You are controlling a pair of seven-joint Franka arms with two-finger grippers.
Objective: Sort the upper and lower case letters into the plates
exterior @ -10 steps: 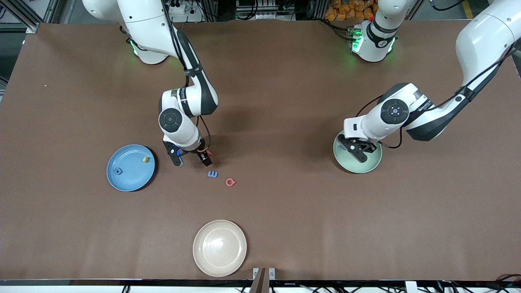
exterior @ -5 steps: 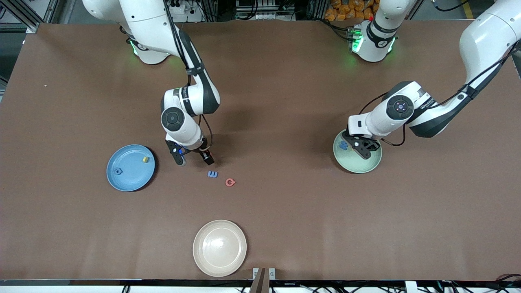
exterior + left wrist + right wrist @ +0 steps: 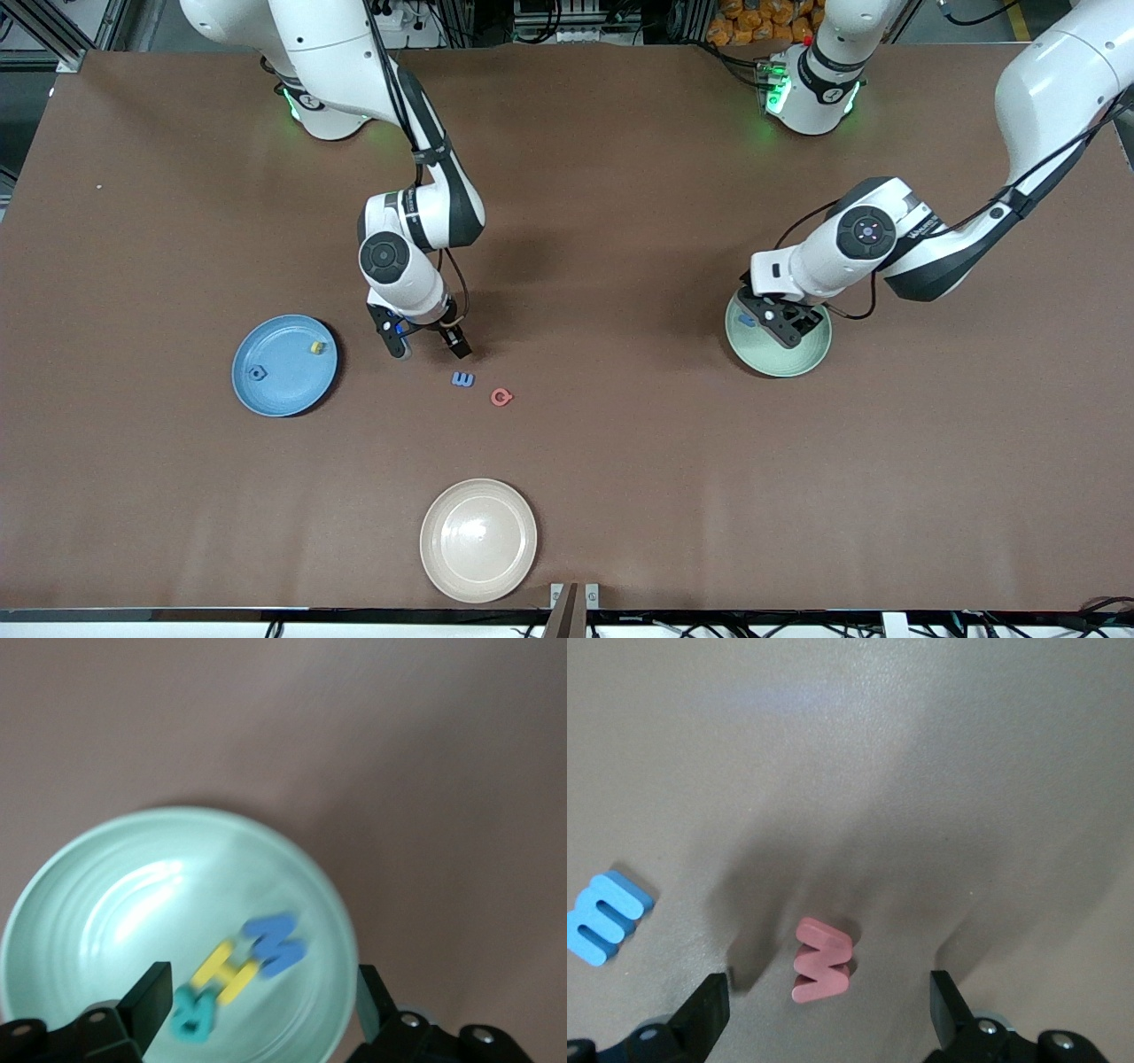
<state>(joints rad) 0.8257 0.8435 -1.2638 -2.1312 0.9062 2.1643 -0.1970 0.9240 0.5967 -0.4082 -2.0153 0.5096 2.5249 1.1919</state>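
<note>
My left gripper (image 3: 776, 322) hangs open over the mint green plate (image 3: 791, 360), holding nothing. In the left wrist view its gripper (image 3: 261, 1010) frames a blue M (image 3: 276, 943), a yellow H (image 3: 228, 970) and a teal R (image 3: 193, 1014) lying in the plate (image 3: 106, 904). My right gripper (image 3: 430, 347) is open low over the table. In its wrist view the gripper (image 3: 826, 1019) straddles a red w (image 3: 822, 961). A blue letter (image 3: 462, 379) and a red letter (image 3: 501, 397) lie just nearer the camera. The sky blue plate (image 3: 283, 385) holds a yellow letter (image 3: 315, 347) and a blue one (image 3: 256, 373).
A cream-beige plate (image 3: 478, 540) sits near the table's front edge, with nothing in it. The brown table top (image 3: 620, 461) stretches between the plates, bare but for the letters.
My left gripper has opened and the blue M now lies in the mint plate. My right gripper has drifted slightly toward the left arm's end, staying open.
</note>
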